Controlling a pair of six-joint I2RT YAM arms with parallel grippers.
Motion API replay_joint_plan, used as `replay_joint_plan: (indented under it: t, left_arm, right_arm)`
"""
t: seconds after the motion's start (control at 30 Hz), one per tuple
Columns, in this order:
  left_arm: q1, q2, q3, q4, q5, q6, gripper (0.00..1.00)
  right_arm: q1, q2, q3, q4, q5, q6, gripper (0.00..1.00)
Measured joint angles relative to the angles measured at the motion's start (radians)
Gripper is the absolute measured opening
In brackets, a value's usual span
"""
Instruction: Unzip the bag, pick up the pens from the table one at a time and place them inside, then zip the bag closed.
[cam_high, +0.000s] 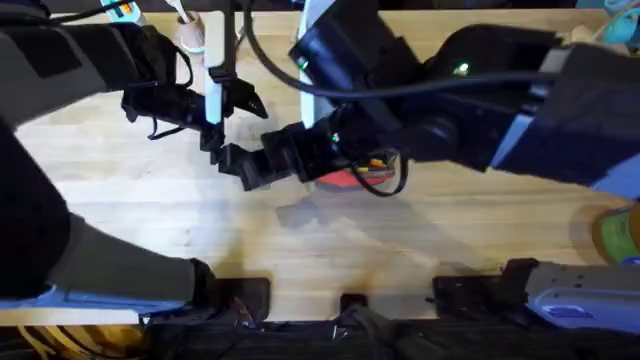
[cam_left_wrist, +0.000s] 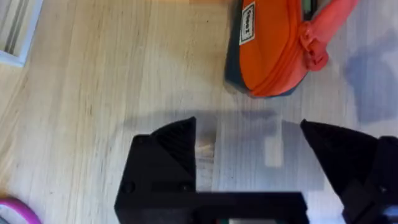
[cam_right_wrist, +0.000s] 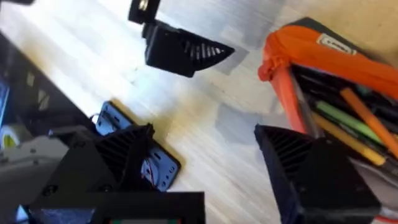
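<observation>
The right arm reaches across the middle of the overhead view, large and dark, and covers most of the bag (cam_high: 340, 178); only a small red patch of it shows beneath the arm's wrist, with a loop of cable lying over it. The right pincer (cam_high: 240, 165) sits just beyond that patch, toward the left arm's side.

From the right wrist, the right pincer (cam_right_wrist: 205, 152) stands open with nothing between its fingers, only bare table (cam_right_wrist: 205, 93). The bag (cam_right_wrist: 329, 59) lies just beside one finger, its zipper undone and its mouth gaping. Inside it lie the pens (cam_right_wrist: 348, 121), an orange one, a green one and a yellow one, but the frame's edge and the finger cut them off, so their ends and number cannot be made out. The left arm's black finger (cam_right_wrist: 183, 46) shows farther off, across the bare wood.

From the left wrist, the left pincer (cam_left_wrist: 249, 146) is also open and empty, hovering over plain table (cam_left_wrist: 112, 81). The bag (cam_left_wrist: 273, 50) lies ahead of its fingertips, apart from them; one rounded end, a white label and the orange zipper pull (cam_left_wrist: 311, 46) are visible, the rest is cut off. A pink curved sliver (cam_left_wrist: 18, 210) at the corner is too cropped to identify.
</observation>
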Motion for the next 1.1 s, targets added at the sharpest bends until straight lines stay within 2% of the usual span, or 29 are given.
replay_joint_plan:
  t: [0.13,0.37,0.63,0.83,1.1]
  left_arm:
    - [0.000,0.005,0.000,0.004,0.000,0.005,0.993]
    - [0.000,0.005,0.000,0.012,-0.038,0.006,0.993]
    - [0.000,0.005,0.000,0.019,-0.056,0.008,0.993]
    - [0.000,0.005,0.000,0.017,-0.056,0.008,0.993]
    - [0.000,0.005,0.000,0.012,-0.056,0.008,0.993]
  right_arm:
    - [0.031,0.032,0.000,0.008,0.077,0.113,0.998]
    - [0.033,0.118,0.000,0.031,0.141,0.218,0.998]
    - [0.034,0.183,0.000,0.147,0.327,0.384,0.983]
    - [0.034,0.237,0.000,0.197,0.383,0.427,0.769]
    - [0.034,0.244,0.000,0.193,0.403,0.440,0.280]
